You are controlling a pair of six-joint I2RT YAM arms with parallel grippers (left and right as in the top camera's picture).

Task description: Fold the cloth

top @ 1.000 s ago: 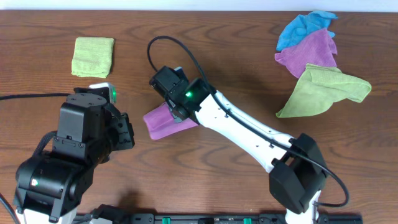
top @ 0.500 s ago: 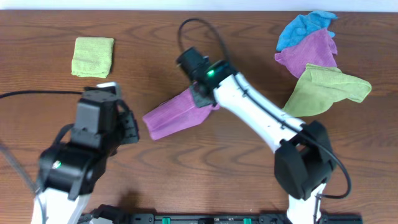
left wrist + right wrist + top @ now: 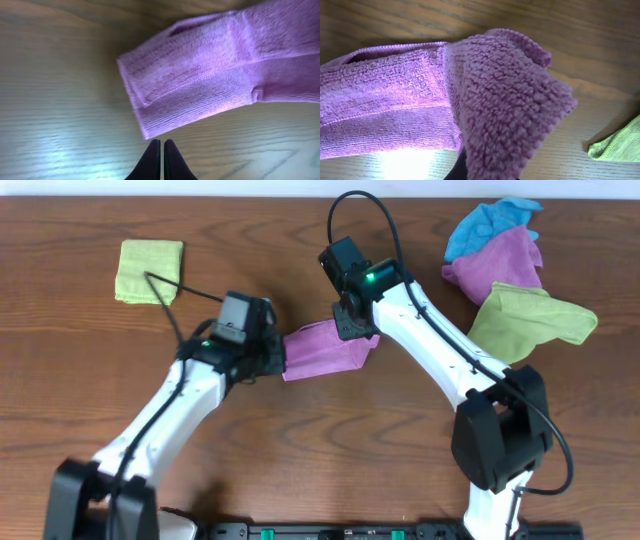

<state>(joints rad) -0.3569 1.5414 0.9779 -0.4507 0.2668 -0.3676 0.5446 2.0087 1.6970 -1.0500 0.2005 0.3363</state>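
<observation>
The cloth (image 3: 322,350) is a lilac-purple strip, folded over, lying near the table's middle. My right gripper (image 3: 357,328) is shut on its right end. In the right wrist view the fluffy end of the cloth (image 3: 505,105) drapes over the jaws, and only a dark finger (image 3: 456,172) peeks out beneath it. My left gripper (image 3: 162,149) is shut and holds nothing. Its tips sit just short of the left corner of the cloth (image 3: 200,85), above the bare wood. In the overhead view the left gripper (image 3: 279,358) is at the cloth's left end.
A folded lime-green cloth (image 3: 150,270) lies at the far left. At the far right is a heap of a blue cloth (image 3: 490,222), a second purple cloth (image 3: 500,265) and a lime-green cloth (image 3: 525,322), whose edge shows as the green cloth (image 3: 617,146).
The right gripper has carried the cloth's end up and to the right. The left arm has swung from the near left up to the cloth's left end.
</observation>
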